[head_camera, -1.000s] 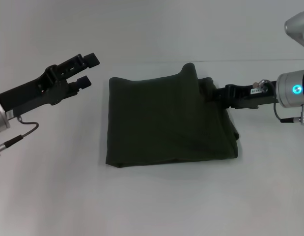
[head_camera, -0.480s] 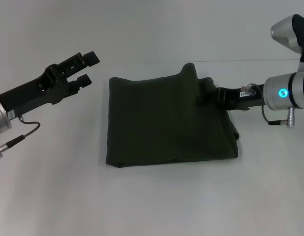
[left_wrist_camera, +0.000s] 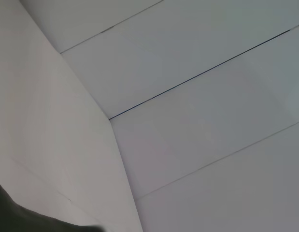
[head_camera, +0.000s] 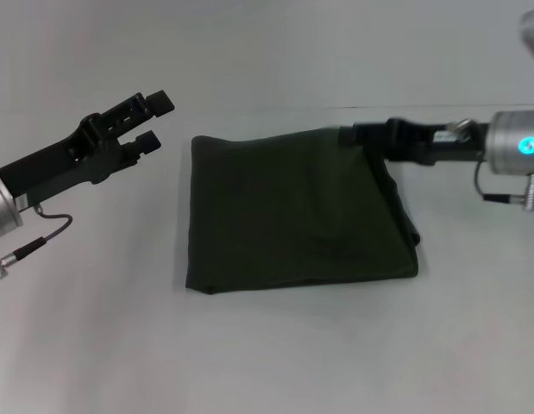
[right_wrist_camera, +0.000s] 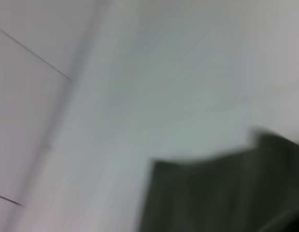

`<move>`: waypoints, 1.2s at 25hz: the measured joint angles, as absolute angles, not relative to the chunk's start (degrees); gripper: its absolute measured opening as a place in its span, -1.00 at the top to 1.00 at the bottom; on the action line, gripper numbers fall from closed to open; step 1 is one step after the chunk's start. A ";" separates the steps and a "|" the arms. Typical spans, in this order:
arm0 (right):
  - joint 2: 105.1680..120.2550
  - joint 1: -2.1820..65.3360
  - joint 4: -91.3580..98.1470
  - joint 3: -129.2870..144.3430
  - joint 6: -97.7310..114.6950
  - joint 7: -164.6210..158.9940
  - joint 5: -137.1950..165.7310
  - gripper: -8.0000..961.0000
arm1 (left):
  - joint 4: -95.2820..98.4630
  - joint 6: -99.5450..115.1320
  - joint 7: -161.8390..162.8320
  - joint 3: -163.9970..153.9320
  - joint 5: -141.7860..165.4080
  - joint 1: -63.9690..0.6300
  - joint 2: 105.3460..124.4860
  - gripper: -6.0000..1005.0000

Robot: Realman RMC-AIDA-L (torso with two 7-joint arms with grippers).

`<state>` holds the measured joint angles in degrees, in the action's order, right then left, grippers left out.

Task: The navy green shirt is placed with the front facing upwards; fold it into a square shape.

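Fingers of the right gripper grasp the far right corner of the navy green shirt, which lies folded on the counter below them. Left gripper fingers hang released, just left of the shirt.

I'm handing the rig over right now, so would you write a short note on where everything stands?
Left gripper: open, hovering off the shirt's far-left corner, touching nothing.
Right gripper: at the shirt's far-right corner; whether it grips the cloth cannot be seen.
Shirt: on the table, already folded into a near-square block, print hidden. Its right edge looks uneven, with layers showing near the front-right corner.
Done: the main folds.
Left: probably tidy the far-right corner and right edge, then withdraw both arms.
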<state>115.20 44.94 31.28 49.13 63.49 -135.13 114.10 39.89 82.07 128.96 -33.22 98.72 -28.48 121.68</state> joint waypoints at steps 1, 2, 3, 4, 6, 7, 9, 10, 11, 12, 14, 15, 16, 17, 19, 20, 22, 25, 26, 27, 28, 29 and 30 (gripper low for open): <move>115.18 43.63 32.62 48.73 65.29 -133.88 111.32 -0.40 | 39.90 82.07 128.96 -33.21 98.70 -28.47 121.67 -0.89; 115.17 42.15 34.38 48.20 66.86 -132.99 108.79 -0.40 | 39.90 82.08 128.95 -33.21 98.68 -28.46 121.67 -0.89; 115.14 40.59 36.27 47.71 67.91 -132.49 106.89 -0.40 | 39.89 82.07 128.95 -33.22 98.68 -28.42 121.66 -0.89; 115.08 39.27 38.04 47.40 67.99 -132.63 106.12 -0.40 | 39.90 82.10 128.95 -33.22 98.68 -28.35 121.65 -0.89; 114.49 36.94 41.05 47.11 67.22 -134.13 106.22 -0.40 | 39.89 82.17 128.98 -33.22 98.65 -28.26 121.63 -0.89; 113.68 36.47 41.44 47.09 66.24 -135.11 107.09 -0.40 | 39.90 82.28 129.01 -33.22 98.62 -28.24 121.61 -0.89; 111.92 36.31 40.63 47.00 64.32 -136.66 108.97 -0.40 | 39.90 82.40 129.02 -33.18 98.60 -28.22 121.57 -0.89; 111.18 36.45 39.78 46.95 63.29 -137.20 109.78 -0.40 | 39.90 82.45 129.03 -33.16 98.59 -28.21 121.55 -0.89; 110.43 36.60 38.84 46.91 62.47 -137.70 110.57 -0.40 | 39.90 82.48 129.03 -33.16 98.59 -28.21 121.55 -0.89; 109.95 36.67 38.16 46.85 61.89 -137.94 111.10 -0.40 | 39.90 82.49 129.04 -33.15 98.59 -28.21 121.56 -0.89; 109.33 36.24 37.69 46.78 61.82 -138.11 111.84 -0.40 | 39.91 82.55 129.04 -33.14 98.59 -28.14 121.55 -0.89; 109.33 36.24 37.69 46.78 61.82 -138.11 111.84 -0.40 | 39.91 82.58 129.04 -33.13 98.60 -28.05 121.55 -0.89; 109.23 35.77 37.69 46.77 62.11 -138.13 112.16 -0.40 | 39.90 82.60 129.04 -33.13 98.65 -27.97 121.57 -0.89; 109.16 35.11 37.69 46.75 62.48 -138.13 112.55 -0.40 | 39.91 82.60 129.04 -33.13 98.82 -27.87 121.60 -0.89; 108.96 33.44 37.73 46.07 63.72 -137.89 112.88 -0.40 | 39.89 82.61 129.05 -33.22 99.26 -27.52 121.64 -0.89; 108.90 32.51 37.83 45.25 64.85 -137.37 112.84 -0.40 | 39.89 82.64 129.15 -33.26 99.69 -27.32 121.64 -0.89; 108.83 30.40 38.03 41.57 68.46 -135.21 112.53 -0.40 | 39.93 82.67 129.50 -33.26 100.82 -26.98 121.59 -0.89; 108.83 27.87 37.84 34.07 76.14 -131.15 111.97 -0.40 | 39.99 82.81 130.90 -33.20 103.06 -26.58 121.54 -0.89; 108.85 27.21 37.78 32.00 78.50 -130.01 111.87 -0.40 | 39.99 82.89 131.44 -33.20 103.84 -26.51 121.55 -0.89; 108.91 26.63 37.74 30.26 80.70 -128.94 111.79 -0.40 | 39.99 83.08 132.19 -33.21 104.87 -26.44 121.61 -0.89; 109.08 25.79 37.71 28.28 83.53 -127.61 111.77 -0.40 | 40.01 83.29 132.97 -33.28 105.72 -26.39 121.63 -0.89; 109.20 25.21 37.71 27.30 85.28 -126.72 111.75 -0.40 | 40.02 83.47 133.65 -33.38 106.38 -26.38 121.64 -0.89; 109.40 24.61 37.70 26.41 87.04 -125.95 111.75 -0.40 | 40.03 83.79 134.67 -33.53 107.33 -26.36 121.68 -0.89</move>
